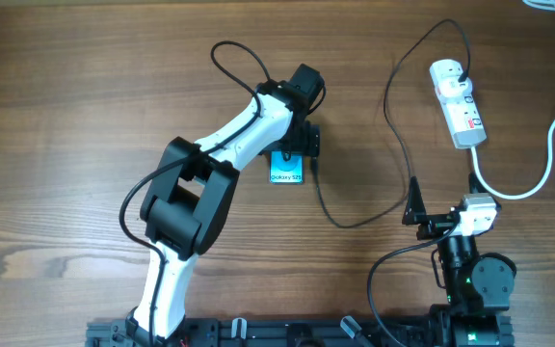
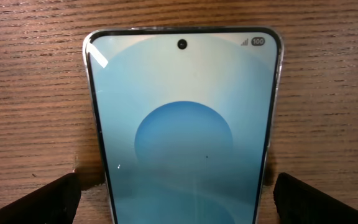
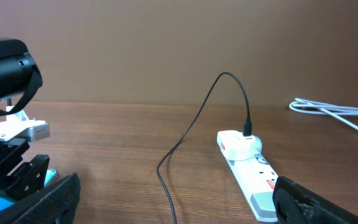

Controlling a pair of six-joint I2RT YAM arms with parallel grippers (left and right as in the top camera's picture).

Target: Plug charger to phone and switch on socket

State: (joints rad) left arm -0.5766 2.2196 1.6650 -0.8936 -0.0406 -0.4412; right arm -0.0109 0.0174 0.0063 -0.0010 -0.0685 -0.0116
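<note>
Phone [image 2: 182, 124] lies flat on desk [image 1: 66, 96], straddled by open left tool [image 2: 178, 193] apparently to brace it for plugging; right tool [image 1: 415, 204] hovers open and empty near charger [image 3: 248, 127] plugged into socket [image 1: 458, 118]

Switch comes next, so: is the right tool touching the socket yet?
Apart. The overhead view shows a stretch of bare table between the right tool and the near end of the socket.

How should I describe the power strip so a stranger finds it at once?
Look at the far right of the wooden table. A long white bar lies there: the power strip. Only it carries red marks, with a thin black cable plugged in.
</note>
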